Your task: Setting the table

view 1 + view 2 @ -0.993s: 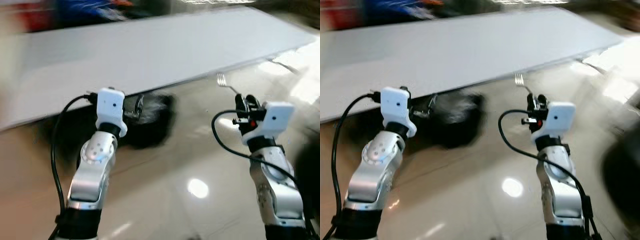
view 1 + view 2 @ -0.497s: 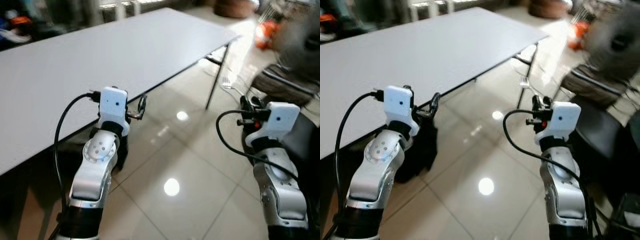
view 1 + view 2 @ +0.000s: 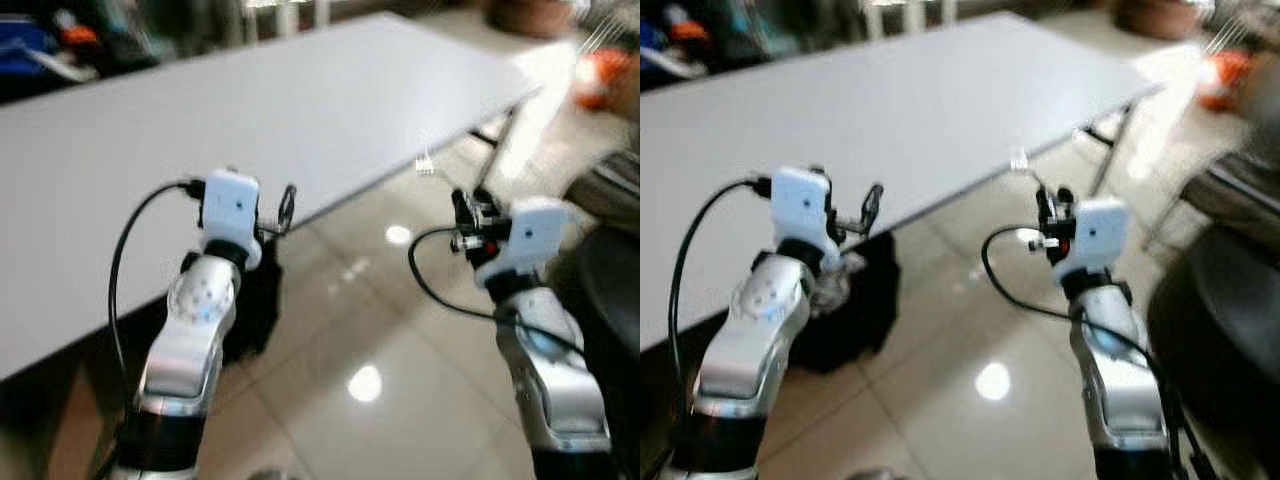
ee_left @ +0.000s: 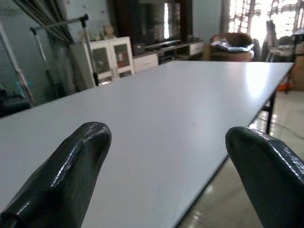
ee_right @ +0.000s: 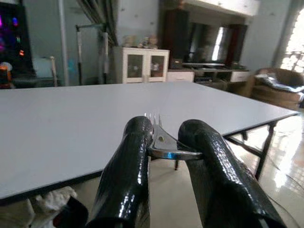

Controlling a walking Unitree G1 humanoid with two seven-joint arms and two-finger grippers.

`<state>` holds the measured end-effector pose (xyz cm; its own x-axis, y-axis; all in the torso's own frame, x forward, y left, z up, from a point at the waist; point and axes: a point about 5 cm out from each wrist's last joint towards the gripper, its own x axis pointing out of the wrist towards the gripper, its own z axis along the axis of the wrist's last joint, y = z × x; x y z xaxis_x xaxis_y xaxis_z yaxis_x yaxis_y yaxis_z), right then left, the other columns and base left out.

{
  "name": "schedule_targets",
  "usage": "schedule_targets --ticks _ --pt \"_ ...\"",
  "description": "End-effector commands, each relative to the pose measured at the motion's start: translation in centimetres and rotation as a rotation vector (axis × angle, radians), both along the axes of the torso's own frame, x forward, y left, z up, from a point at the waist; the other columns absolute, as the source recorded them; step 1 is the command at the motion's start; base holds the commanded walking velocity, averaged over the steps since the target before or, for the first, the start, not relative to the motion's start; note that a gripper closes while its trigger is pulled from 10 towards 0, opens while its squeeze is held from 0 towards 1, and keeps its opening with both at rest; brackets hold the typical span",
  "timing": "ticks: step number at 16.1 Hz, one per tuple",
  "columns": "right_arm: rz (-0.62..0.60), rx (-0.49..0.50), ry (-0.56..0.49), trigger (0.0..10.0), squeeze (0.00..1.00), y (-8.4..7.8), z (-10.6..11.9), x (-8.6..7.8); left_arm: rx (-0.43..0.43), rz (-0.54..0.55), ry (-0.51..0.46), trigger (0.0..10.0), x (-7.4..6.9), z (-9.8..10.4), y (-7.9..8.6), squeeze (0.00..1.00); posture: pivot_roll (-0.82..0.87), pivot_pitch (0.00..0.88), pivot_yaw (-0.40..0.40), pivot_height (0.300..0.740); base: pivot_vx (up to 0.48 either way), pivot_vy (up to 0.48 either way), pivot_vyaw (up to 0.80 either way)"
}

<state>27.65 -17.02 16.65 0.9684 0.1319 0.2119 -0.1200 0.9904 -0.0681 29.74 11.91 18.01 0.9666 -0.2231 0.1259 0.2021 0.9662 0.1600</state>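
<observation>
In the head views, a long white rectangular table [image 3: 300, 110] ran across the upper half of the frame, and its near edge crossed from lower left to upper right. Both silver arms were raised in front of it, above a glossy beige tiled floor [image 3: 400, 340].

The right gripper [image 5: 164, 142] was in the right centre of the frame, close to the table edge. The right wrist view showed what the blurred head views could not: the two black fingers [image 5: 128, 161] were clamped on a small silver metal fork [image 5: 159, 137]. They held it at the handle, and the tines stood beyond the fingertips. The long axis of the fork followed the direction of the fingers, and the tines pointed away from the wrist toward the table top. In the left eye view the fork [image 3: 425, 163] was only a small pale shape just above the gripper, against the table edge.

The left gripper [image 4: 166, 156] was in the left centre of the frame. In the left wrist view its two fingers [image 4: 80, 156] stood wide apart with nothing between them, and the table surface showed behind them. This view also showed a white cabinet with glass doors [image 4: 111, 57] and a dark television [image 4: 164, 23] at the upper part of the frame.

A dark bag-like object [image 3: 855, 320] sat on the floor under the table, beside the left arm.
</observation>
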Motion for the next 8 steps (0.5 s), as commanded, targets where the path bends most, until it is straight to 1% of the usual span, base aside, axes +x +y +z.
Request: schedule_targets --ticks 1,4,8 --pt "0.002 -0.007 -0.030 10.0 0.00 -0.52 0.87 -0.09 0.004 -0.036 -0.024 10.0 -0.23 0.71 -0.93 0.00 -0.01 0.029 -0.017 0.740 0.439 0.000 0.80" --pt "0.050 -0.017 -0.003 10.0 0.00 -0.21 0.62 -0.13 -0.002 -0.038 -0.021 10.0 -0.09 0.72 -1.10 0.00 -0.01 0.037 -0.013 0.740 0.430 0.000 0.80" --pt "0.058 -0.025 0.007 10.0 0.00 0.30 0.32 -0.07 -0.001 -0.034 -0.016 10.0 -0.06 0.67 -1.00 0.00 -0.01 0.040 -0.012 0.740 0.428 0.000 0.80"
